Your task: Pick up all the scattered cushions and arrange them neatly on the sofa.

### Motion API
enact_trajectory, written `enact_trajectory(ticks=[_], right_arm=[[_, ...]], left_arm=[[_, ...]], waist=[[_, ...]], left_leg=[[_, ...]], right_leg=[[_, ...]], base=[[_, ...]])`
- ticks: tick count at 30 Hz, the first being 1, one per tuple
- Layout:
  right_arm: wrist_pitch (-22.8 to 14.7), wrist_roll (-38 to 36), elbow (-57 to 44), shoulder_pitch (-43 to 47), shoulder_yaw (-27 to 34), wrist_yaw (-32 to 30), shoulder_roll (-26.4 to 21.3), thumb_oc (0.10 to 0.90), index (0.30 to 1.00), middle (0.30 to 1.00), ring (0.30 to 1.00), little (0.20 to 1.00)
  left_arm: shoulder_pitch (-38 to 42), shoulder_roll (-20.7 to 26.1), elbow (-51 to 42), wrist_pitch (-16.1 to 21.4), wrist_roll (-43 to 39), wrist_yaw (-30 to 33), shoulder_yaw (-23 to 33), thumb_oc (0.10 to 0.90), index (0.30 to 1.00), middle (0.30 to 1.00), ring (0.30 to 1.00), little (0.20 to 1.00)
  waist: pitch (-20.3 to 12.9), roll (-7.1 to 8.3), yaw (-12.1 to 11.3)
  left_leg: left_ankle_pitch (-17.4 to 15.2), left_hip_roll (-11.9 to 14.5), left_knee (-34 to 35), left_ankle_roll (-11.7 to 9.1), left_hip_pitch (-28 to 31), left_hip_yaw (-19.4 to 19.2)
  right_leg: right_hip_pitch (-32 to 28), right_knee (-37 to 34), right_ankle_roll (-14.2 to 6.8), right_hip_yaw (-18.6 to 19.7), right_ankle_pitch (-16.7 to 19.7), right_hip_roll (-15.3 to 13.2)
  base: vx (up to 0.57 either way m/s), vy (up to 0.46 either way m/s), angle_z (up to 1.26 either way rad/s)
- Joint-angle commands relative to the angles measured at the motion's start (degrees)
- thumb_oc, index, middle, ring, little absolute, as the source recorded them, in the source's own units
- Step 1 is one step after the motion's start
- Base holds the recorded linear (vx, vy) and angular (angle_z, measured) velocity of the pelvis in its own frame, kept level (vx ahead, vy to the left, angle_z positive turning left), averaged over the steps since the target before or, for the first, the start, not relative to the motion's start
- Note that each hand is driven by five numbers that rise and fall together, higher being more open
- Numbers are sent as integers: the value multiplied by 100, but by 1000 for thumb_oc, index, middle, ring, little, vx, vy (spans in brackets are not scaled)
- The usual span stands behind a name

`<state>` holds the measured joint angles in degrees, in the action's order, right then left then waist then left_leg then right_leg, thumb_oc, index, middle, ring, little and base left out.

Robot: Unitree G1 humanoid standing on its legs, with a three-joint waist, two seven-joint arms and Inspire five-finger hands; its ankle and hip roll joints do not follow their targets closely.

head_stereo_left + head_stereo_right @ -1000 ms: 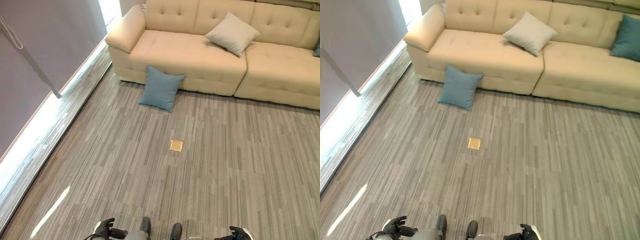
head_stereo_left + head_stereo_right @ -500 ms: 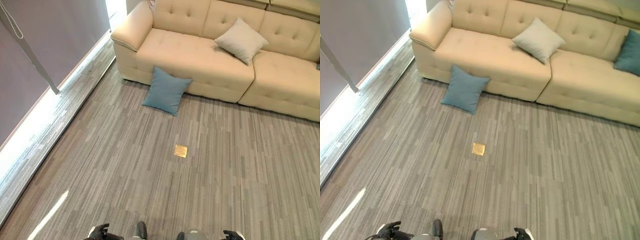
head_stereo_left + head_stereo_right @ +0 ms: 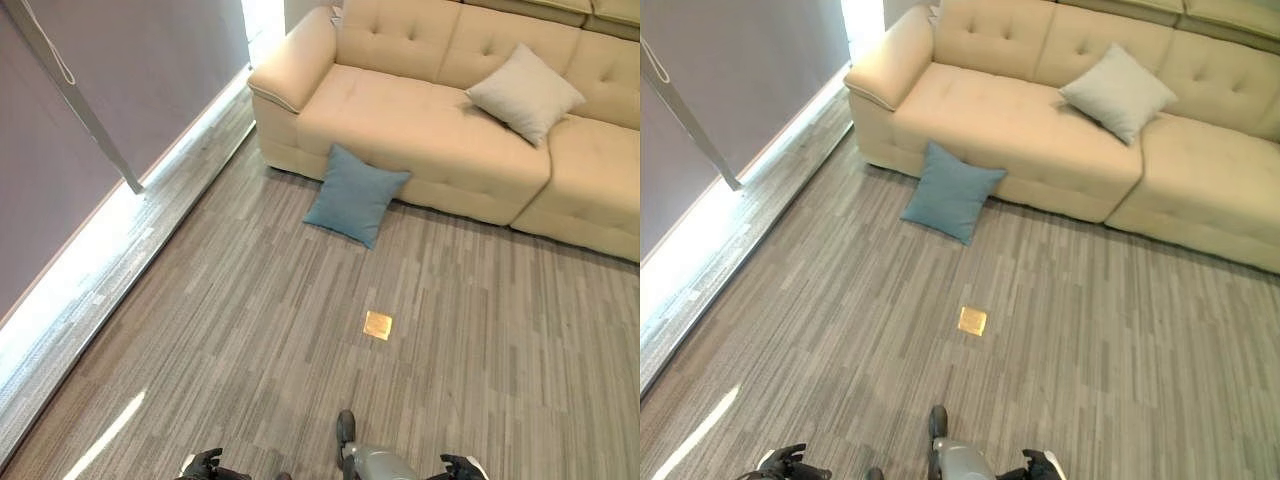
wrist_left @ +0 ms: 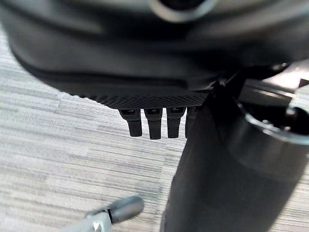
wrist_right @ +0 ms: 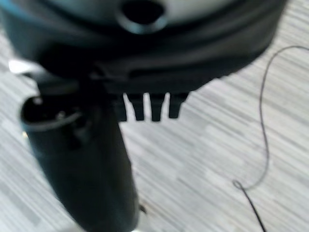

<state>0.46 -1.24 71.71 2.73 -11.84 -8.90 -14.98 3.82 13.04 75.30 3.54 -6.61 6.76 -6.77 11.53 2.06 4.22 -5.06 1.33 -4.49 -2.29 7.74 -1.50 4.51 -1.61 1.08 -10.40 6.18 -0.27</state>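
A blue cushion (image 3: 355,195) stands on the carpet, leaning against the front of the cream sofa (image 3: 400,110) near its left arm. On the sofa's seat a pale beige cushion (image 3: 525,92) rests tilted against the backrest. Far from both, my left hand (image 3: 205,466) and right hand (image 3: 465,467) hang low at the view's near edge. The left wrist view shows the left hand's fingers (image 4: 152,126) relaxed over bare carpet with nothing in them. The right hand's fingers (image 5: 145,108) hang the same way, holding nothing.
A small brass floor plate (image 3: 378,325) is set into the striped grey carpet between me and the blue cushion. On the left runs a grey blind wall with a slanted pale rod (image 3: 80,100) and a bright floor strip (image 3: 120,250) along its base.
The camera has moved: the whole scene has slid right and down in view, and a teal cushion at the sofa's right end has left the frame. Both hands stay low.
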Motion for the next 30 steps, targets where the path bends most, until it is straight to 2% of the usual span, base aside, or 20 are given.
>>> enact_trajectory(ticks=[1, 2, 4, 5, 6, 7, 10, 13, 15, 16, 18, 19, 20, 21, 23, 25, 26, 27, 28, 30], right_arm=[[-130, -154, 208, 116, -40, -99, -247, 800, 900, 900, 900, 900], [-100, -222, 236, 121, -42, -105, -259, 800, 900, 900, 900, 900], [-97, -227, 236, 119, -47, -114, -258, 800, 900, 900, 900, 900], [-102, -231, 240, 124, -67, -118, -265, 800, 900, 900, 900, 900], [-95, -201, 252, 118, -93, -122, -262, 800, 900, 900, 900, 900], [-95, -201, 251, 115, -93, -122, -262, 800, 900, 900, 900, 900], [-101, -156, 251, 130, -144, -142, -283, 800, 900, 900, 900, 900], [-95, -139, 260, 125, -147, -158, -285, 800, 900, 900, 900, 900], [-84, -117, 267, 64, -100, -119, -261, 800, 900, 900, 900, 900], [-86, -89, 266, 51, -64, -109, -221, 800, 900, 900, 900, 900], [-87, -74, 261, 60, -71, -100, -212, 800, 900, 900, 900, 900], [-72, 28, 240, 84, -124, -61, -195, 800, 900, 900, 900, 900], [-63, 47, 177, 127, -151, -69, -197, 800, 900, 900, 900, 900], [-61, 41, 127, 159, -164, -62, -193, 800, 900, 900, 900, 900], [-84, 41, 43, 169, -180, -63, -177, 800, 900, 900, 900, 900], [-97, 42, 14, 170, -189, -65, -168, 800, 900, 900, 900, 900], [-88, 64, 5, 210, -216, -68, -178, 800, 900, 900, 900, 900], [-76, 70, 4, 222, -234, -61, -187, 800, 900, 900, 900, 900], [-76, 70, 4, 222, -234, -61, -188, 800, 900, 900, 900, 900], [-43, 151, 25, 250, -283, -53, -217, 800, 900, 900, 900, 900]], left_arm=[[214, 210, -220, 137, 74, -22, -272, 800, 900, 900, 900, 900], [252, 195, -267, 125, 30, -16, -305, 800, 900, 900, 900, 900], [248, 188, -262, 119, 19, -16, -307, 800, 900, 900, 900, 900], [236, 181, -252, 122, 17, -20, -314, 800, 900, 900, 900, 900], [213, 171, -237, 101, 44, -21, -327, 800, 900, 900, 900, 900], [210, 170, -238, 101, 45, -21, -327, 800, 900, 900, 900, 900], [175, 172, -218, 120, 23, -21, -318, 800, 900, 900, 900, 900], [159, 171, -191, 115, 21, -13, -339, 800, 900, 900, 900, 900], [73, 165, -144, 83, 35, -39, -278, 800, 900, 900, 900, 900], [40, 156, -91, 50, 54, -42, -226, 800, 900, 900, 900, 900], [45, 166, -86, 41, 75, -39, -231, 800, 900, 900, 900, 900], [69, 194, -111, 33, 101, -27, -255, 800, 900, 900, 900, 900], [99, 222, -165, 28, 72, -18, -262, 800, 900, 900, 900, 900], [126, 239, -202, 26, 57, -14, -272, 800, 900, 900, 900, 900], [134, 261, -230, 37, 35, -7, -264, 800, 900, 900, 900, 900], [132, 267, -254, 43, -12, -13, -240, 800, 900, 900, 900, 900], [170, 278, -274, 44, -50, -10, -221, 800, 900, 900, 900, 900], [171, 280, -276, 36, -34, -17, -226, 800, 900, 900, 900, 900], [171, 280, -276, 36, -34, -17, -226, 800, 900, 900, 900, 900], [174, 280, -243, 55, 13, -17, -245, 800, 900, 900, 900, 900]], waist=[[-1, 295, 22], [61, 382, -50], [70, 398, -90], [46, 416, -126], [-4, 388, -175], [6, 393, -176], [-19, 273, -361], [-20, 261, -404], [-157, 237, -404], [-228, 256, -430], [-255, 246, -434], [-215, 232, -411], [-137, 219, -364], [-115, 188, -343], [-61, 92, -313], [-51, 50, -286], [-63, 21, -206], [-34, 29, -157], [-28, 29, -154], [12, 79, -44]], left_leg=[[150, -353, -1780, -251, -825, -318], [151, -250, -2076, -150, -1242, -528], [99, -235, -2085, -101, -1440, -576], [15, -245, -1874, -37, -1614, -595], [-45, -263, -1240, 40, -1691, -590], [-39, -272, -1217, 42, -1663, -592], [643, -315, -250, -32, -2014, -237], [834, -286, -181, -79, -2191, -228], [803, -272, 48, 16, -1969, -298], [713, -363, 62, 107, -1827, -342], [675, -374, 82, 141, -1754, -356], [504, -450, 128, 304, -1458, -402], [415, -484, 140, 401, -1279, -425], [367, -471, 148, 450, -1209, -445], [210, -428, 137, 524, -1012, -463], [129, -421, 174, 544, -858, -447], [28, -431, 293, 530, -625, -372], [-19, -453, 323, 517, -521, -323], [-19, -453, 325, 517, -515, -321], [-159, -552, 418, 491, -242, -204]], right_leg=[[-194, 251, -394, 298, -513, -148], [-387, 196, -320, 302, -633, -203], [-464, 173, -319, 314, -675, -211], [-530, 116, -345, 352, -725, -221], [-629, 62, -386, 381, -829, -184], [-646, 61, -390, 382, -835, -192], [-953, 6, -373, 605, -1073, 14], [-1094, 51, -366, 707, -1192, 46], [-1203, 205, -399, 784, -1341, 42], [-1203, 636, -520, 787, -1374, -96], [-1100, 923, -574, 789, -1305, -131], [-660, 1921, -786, 772, -826, -312], [-379, 2467, -870, 756, -491, -419], [-245, 2726, -878, 738, -303, -448], [32, 3192, -835, 583, -260, -523], [222, 3298, -770, 468, -328, -563], [570, 2889, -695, 317, -485, -468], [579, 2653, -704, 295, -563, -447], [571, 2651, -704, 292, -563, -447], [852, 1792, -712, 147, -521, -315]], base=[[204, -190, 19], [163, -134, 5], [157, -57, 0], [342, 3, 11], [300, 16, 2], [307, 46, 0], [296, 69, -11], [227, 78, -43], [371, 188, -31], [437, 252, -41], [263, 185, -44], [237, 198, -45], [317, 247, -40], [228, 164, -13], [254, 150, 6], [279, 94, 13], [337, 37, -2], [335, 38, -16], [229, -4, -12], [417, -32, -4]])
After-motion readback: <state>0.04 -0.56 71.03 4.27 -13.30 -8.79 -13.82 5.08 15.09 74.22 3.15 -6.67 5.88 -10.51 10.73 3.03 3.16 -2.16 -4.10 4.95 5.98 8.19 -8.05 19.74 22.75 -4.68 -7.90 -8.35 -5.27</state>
